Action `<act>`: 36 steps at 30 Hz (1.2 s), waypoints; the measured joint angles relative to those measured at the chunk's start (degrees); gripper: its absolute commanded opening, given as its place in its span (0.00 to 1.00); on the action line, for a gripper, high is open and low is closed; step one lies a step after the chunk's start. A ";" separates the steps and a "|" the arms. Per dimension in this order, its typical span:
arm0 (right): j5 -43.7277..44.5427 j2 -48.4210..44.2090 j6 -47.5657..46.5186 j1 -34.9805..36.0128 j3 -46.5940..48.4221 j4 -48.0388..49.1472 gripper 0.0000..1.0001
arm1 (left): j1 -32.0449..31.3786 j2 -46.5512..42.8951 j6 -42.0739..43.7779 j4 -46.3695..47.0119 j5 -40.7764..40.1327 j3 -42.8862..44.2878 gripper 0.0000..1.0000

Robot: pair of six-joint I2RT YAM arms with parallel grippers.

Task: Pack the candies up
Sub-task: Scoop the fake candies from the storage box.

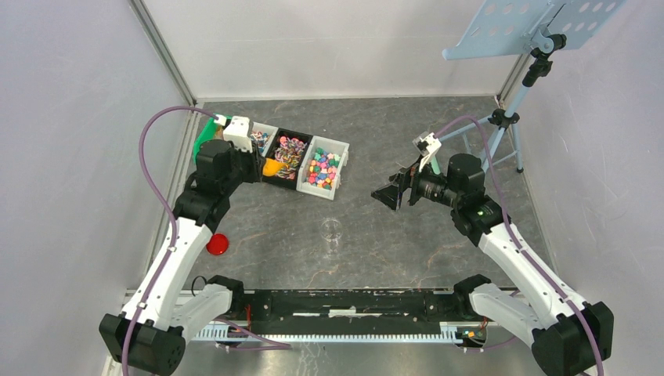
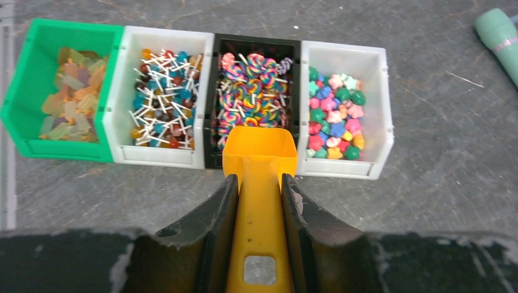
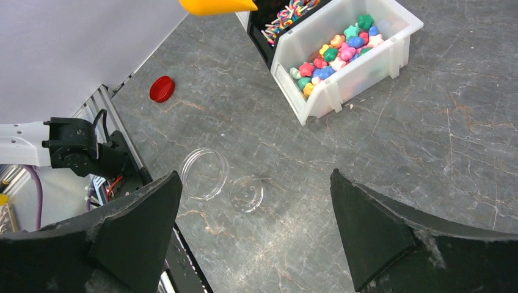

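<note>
The candies lie in a row of bins: star-shaped multicoloured ones (image 2: 335, 119) in the right white bin, swirl lollipops (image 2: 253, 91) in the black bin, stick lollipops (image 2: 162, 101) in the left white bin, pale gummies (image 2: 70, 91) in the green bin. My left gripper (image 2: 259, 183) is shut on the handle of the orange scoop (image 2: 259, 155). The scoop's mouth sits at the black bin's near wall and looks empty. My right gripper (image 3: 255, 173) is open and empty behind and to the right of a clear jar (image 3: 226, 183). The star candies (image 1: 324, 170) and the jar (image 1: 332, 229) also show from above.
A red round lid (image 1: 218, 244) lies on the table left of the jar, beside the left arm; it also shows in the right wrist view (image 3: 162, 89). A stand with a blue perforated plate (image 1: 509, 117) is at the back right. A green roll (image 2: 501, 33) lies right of the bins.
</note>
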 measured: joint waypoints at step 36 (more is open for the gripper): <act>0.76 -4.66 4.07 0.00 -4.37 6.25 0.98 | 3.85 21.20 5.05 3.61 3.63 5.35 0.02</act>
